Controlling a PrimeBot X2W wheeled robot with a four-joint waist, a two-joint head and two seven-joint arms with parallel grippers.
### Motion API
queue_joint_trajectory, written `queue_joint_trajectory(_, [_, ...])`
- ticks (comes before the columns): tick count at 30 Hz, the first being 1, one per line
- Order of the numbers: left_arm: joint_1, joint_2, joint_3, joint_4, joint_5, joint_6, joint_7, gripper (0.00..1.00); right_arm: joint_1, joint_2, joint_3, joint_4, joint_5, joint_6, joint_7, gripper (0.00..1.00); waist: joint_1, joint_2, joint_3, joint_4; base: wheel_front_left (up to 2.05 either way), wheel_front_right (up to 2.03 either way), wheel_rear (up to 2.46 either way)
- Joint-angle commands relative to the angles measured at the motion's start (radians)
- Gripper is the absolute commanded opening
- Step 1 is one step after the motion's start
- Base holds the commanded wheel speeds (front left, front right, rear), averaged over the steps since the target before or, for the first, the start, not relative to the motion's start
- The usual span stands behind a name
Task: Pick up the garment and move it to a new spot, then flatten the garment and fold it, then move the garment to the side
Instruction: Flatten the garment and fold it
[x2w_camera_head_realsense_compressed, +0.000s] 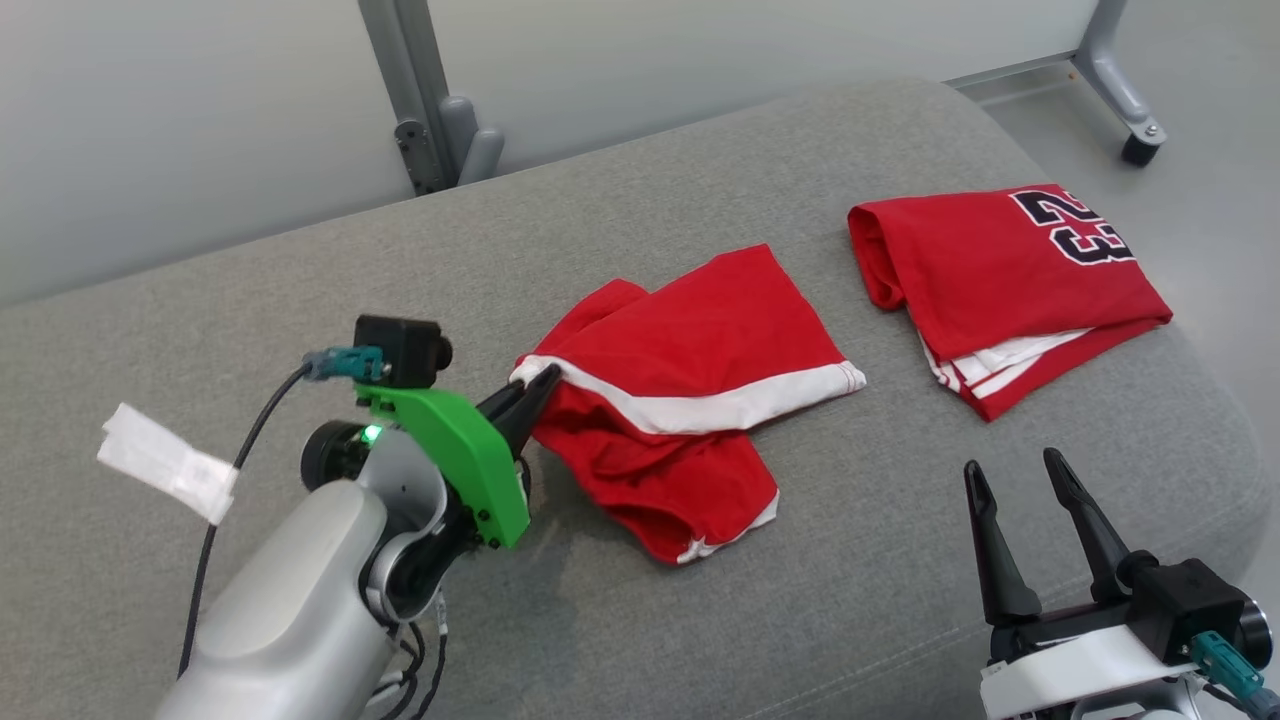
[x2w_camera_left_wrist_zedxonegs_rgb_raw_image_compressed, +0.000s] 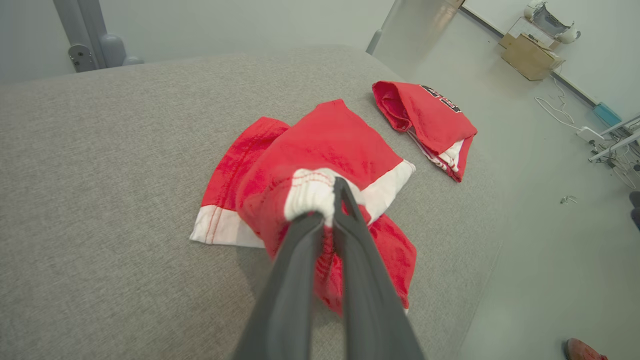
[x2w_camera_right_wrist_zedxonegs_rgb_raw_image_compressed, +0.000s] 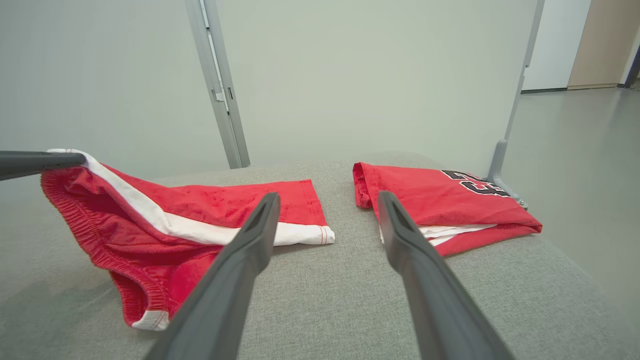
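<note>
- The red shorts (x2w_camera_head_realsense_compressed: 700, 350) lay in the middle of the frame on a big grey cushion (x2w_camera_head_realsense_compressed: 250, 300). They were bunched up, with one leg folded over the other.
- The left fingers (x2w_camera_head_realsense_compressed: 520, 405) were just left of the middle of the frame. They were clenched tight on a white-edged corner of the shorts. That corner was lifted well off the cushion.
- The right fingers (x2w_camera_head_realsense_compressed: 990, 550) were at the lower right of the frame. They were spread wide with nothing in them, well apart from the shorts.
- A folded red shirt (x2w_camera_head_realsense_compressed: 1000, 270) with a black number lay at the upper right of the frame. It was near the shorts but not touching them.
- A white tag (x2w_camera_head_realsense_compressed: 165, 460) hung on a black cable at the left of the frame.
</note>
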Motion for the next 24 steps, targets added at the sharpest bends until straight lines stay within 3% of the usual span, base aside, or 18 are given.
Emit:
queue_joint_trajectory(1, [0.047, 0.028, 0.004, -0.017, -0.004, 0.007, -0.022, 0.0, 0.0, -0.006, -0.004, -0.004, 0.002, 0.0, -0.003, 1.0, 0.0, 0.0, 0.025, 0.048, 0.0, 0.0, 0.0])
queue_joint_trajectory(3, [0.097, 0.054, 0.009, -0.028, 0.0, 0.015, -0.046, 0.0, -0.002, -0.008, -0.003, -0.002, 0.003, 0.0, -0.003, 1.0, 0.0, 0.0, 0.033, 0.072, 0.0, 0.0, 0.0])
queue_joint_trajectory(9, [0.179, 0.097, 0.015, -0.042, 0.025, 0.03, -0.115, 0.17, -0.017, -0.012, 0.011, 0.004, 0.006, 0.0, -0.003, 1.0, 0.0, 0.0, 0.04, 0.138, 0.0, 0.0, 0.0])
queue_joint_trajectory(12, [0.19, 0.109, 0.004, -0.03, 0.053, 0.037, -0.14, 0.4, -0.021, -0.015, 0.015, 0.009, 0.009, 0.0, -0.003, 1.0, 0.0, 0.0, 0.034, 0.153, 0.0, 0.0, 0.0])
queue_joint_trajectory(13, [0.193, 0.112, 0.002, -0.026, 0.06, 0.039, -0.143, 0.56, -0.021, -0.017, 0.016, 0.009, 0.01, 0.0, -0.003, 1.0, 0.0, 0.0, 0.032, 0.157, 0.0, 0.0, 0.0])
queue_joint_trajectory(14, [0.197, 0.113, -0.003, -0.022, 0.064, 0.041, -0.147, 0.94, -0.02, -0.02, 0.018, 0.01, 0.01, -0.001, -0.003, 1.0, 0.0, 0.0, 0.03, 0.161, 0.0, 0.0, 0.0])
queue_joint_trajectory(15, [0.201, 0.115, -0.005, -0.019, 0.064, 0.042, -0.152, 1.0, -0.02, -0.022, 0.019, 0.011, 0.011, 0.0, -0.003, 1.0, 0.0, 0.0, 0.027, 0.165, 0.0, 0.0, 0.0])
queue_joint_trajectory(24, [0.259, 0.127, 0.005, -0.027, 0.084, 0.089, -0.217, 1.0, -0.028, -0.037, 0.043, 0.034, 0.033, 0.0, -0.003, 1.0, 0.0, 0.0, 0.016, 0.192, 0.0, 0.0, 0.0])
